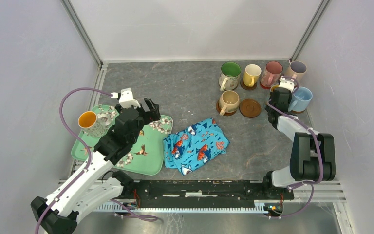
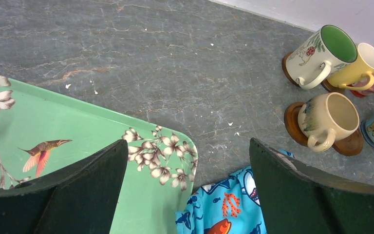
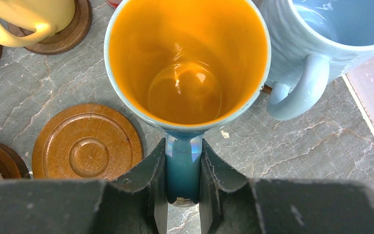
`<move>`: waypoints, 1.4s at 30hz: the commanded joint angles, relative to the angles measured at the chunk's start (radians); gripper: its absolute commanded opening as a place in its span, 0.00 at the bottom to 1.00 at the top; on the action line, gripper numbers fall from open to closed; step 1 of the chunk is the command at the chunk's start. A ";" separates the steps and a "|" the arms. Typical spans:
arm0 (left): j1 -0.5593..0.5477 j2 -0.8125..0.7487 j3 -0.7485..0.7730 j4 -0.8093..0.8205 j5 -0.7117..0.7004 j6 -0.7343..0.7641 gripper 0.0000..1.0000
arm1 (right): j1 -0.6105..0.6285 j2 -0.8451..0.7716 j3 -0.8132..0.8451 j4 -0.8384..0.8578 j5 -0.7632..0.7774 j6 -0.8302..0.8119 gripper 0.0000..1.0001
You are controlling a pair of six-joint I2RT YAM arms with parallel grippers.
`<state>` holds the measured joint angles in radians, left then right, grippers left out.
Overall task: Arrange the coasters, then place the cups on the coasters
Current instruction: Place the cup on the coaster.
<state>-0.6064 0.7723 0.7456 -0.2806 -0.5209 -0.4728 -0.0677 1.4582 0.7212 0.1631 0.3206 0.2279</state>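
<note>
My right gripper (image 3: 182, 195) is shut on the blue handle of an orange-lined cup (image 3: 187, 63), which stands upright beside a light blue cup (image 3: 331, 34). I cannot tell what lies under the held cup. An empty ringed brown coaster (image 3: 87, 144) lies just to its left. In the top view, the right gripper (image 1: 281, 92) sits among the cups at the back right: green-inside (image 1: 230, 74), yellow (image 1: 251, 74), pink (image 1: 272, 73), lilac-lined (image 1: 297, 69) and beige (image 1: 230, 101), each on a coaster. Another orange-lined cup (image 1: 91, 123) stands on the tray. My left gripper (image 1: 140, 105) hangs open and holds nothing.
A green floral tray (image 1: 148, 153) lies at the left under my left arm. A blue fish-print cloth (image 1: 197, 145) is crumpled beside it, mid-table. In the left wrist view the open fingers straddle the tray's corner (image 2: 175, 161) and the cloth (image 2: 229, 204). Walls close in on three sides.
</note>
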 commanded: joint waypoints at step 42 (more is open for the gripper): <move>-0.002 0.020 0.035 -0.018 -0.020 -0.022 1.00 | -0.009 -0.173 0.082 -0.208 -0.051 -0.012 0.75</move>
<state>-0.6064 0.7792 0.7456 -0.2882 -0.5213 -0.4740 -0.0750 1.3624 0.7967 -0.0078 0.2943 0.2382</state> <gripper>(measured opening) 0.994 0.711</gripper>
